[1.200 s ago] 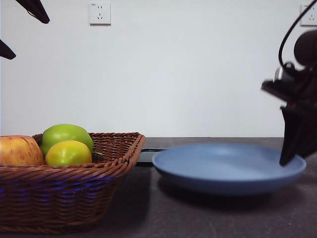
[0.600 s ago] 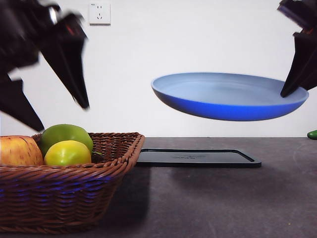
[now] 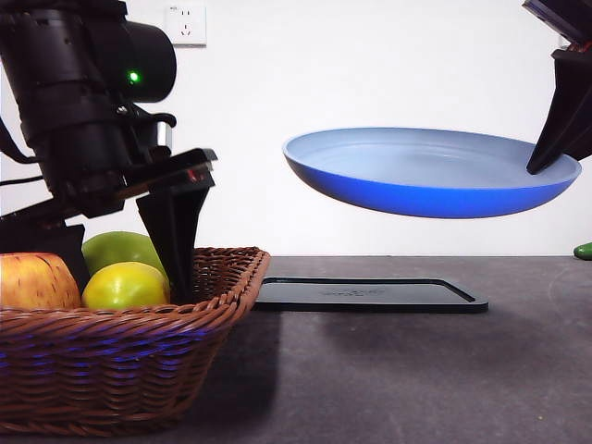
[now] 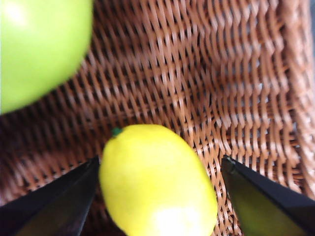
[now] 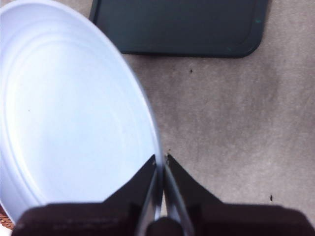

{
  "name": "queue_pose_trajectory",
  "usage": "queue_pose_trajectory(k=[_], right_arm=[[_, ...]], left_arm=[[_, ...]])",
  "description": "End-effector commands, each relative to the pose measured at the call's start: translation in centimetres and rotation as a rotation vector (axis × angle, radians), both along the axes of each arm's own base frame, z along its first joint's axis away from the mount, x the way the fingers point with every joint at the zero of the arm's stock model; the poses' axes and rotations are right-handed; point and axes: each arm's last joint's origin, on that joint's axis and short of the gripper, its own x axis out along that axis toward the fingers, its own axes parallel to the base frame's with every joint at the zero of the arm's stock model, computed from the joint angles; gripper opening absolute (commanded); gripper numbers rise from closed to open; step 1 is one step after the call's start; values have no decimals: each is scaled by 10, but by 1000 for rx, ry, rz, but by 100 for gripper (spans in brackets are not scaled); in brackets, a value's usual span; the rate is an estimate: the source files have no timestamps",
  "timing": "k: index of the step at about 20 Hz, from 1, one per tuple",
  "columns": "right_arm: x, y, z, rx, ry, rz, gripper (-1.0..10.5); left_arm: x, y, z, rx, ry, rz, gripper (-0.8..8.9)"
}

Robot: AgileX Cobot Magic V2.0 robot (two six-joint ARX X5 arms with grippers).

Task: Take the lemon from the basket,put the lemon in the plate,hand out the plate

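The lemon (image 3: 125,285) lies in the wicker basket (image 3: 139,351) at the front left. My left gripper (image 3: 125,276) is down in the basket, open, with one jaw on each side of the lemon. In the left wrist view the lemon (image 4: 157,187) sits between my left gripper's (image 4: 160,162) jaws, with a gap on one side. My right gripper (image 3: 538,165) is shut on the far right rim of the light blue plate (image 3: 425,176) and holds it level, high above the table. In the right wrist view my right gripper (image 5: 161,160) pinches the plate's rim (image 5: 74,123).
A green apple (image 3: 116,248) and a red-yellow apple (image 3: 32,282) lie in the basket beside the lemon. A flat black tray (image 3: 370,294) lies on the table under the raised plate. A small green thing (image 3: 583,251) shows at the right edge.
My left arm has come down from the upper left into the basket, jaws now astride the lemon. The plate went up off the table and now hangs still.
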Motion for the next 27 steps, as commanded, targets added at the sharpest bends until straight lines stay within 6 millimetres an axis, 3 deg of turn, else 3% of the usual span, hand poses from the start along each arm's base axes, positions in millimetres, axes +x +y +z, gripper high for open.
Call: queue_pose_trajectory(k=[1,4,9,13,16,19,23,27], right_arm=[[3,1,4,10,-16,0,4],[3,1,4,10,-17,0,4],[3,1,4,7,-17,-2,4],[3,0,4,-25,-21,-25,4],[5,-3,1,-105,-25,-83,4],[10,-2,-6,-125,18,-89,4],[16,2,-20,-65,117,-45,4],[20,4,-28,-7,173,-5,4]], left_arm=[[2,-6,-1,2,-9,-18,427],[1,-6,-1,11,-5,-28,394],[0,-5,-1,30,-13,-90,176],[5,-7,6,2,-45,-92,178],[16,-12,35,-34,-107,-91,178],[27,-21,81,-136,-181,-137,178],[21,-49,128,-304,-269,-257,178],[-5,-90,133,-314,-342,-408,178]])
